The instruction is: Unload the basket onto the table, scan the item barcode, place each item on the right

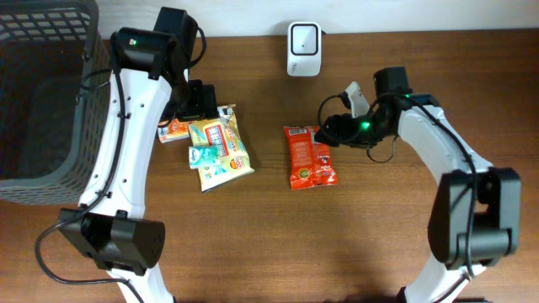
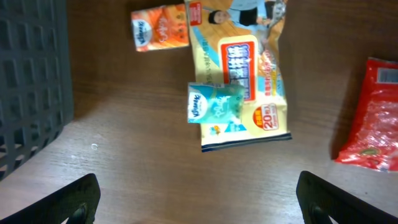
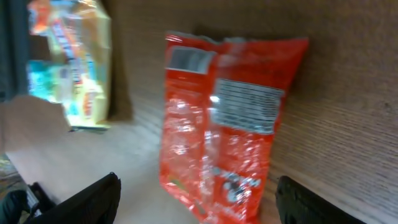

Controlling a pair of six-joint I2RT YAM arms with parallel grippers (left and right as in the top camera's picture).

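Red snack packet [image 1: 310, 156] lying flat on the tabletop [image 1: 379, 227], near the white scanner [image 1: 303, 49], right hand [image 1: 335, 129] open just beside it, not gripping, left hand [image 1: 199, 101] open over a yellow packet [image 1: 221, 145]

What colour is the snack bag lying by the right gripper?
The snack bag is red; clearest in the right wrist view.

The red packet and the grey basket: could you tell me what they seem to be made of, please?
Red packet: seemingly thin glossy plastic film; it crinkles and catches highlights. Grey basket: probably rigid matte plastic, moulded as an open lattice.
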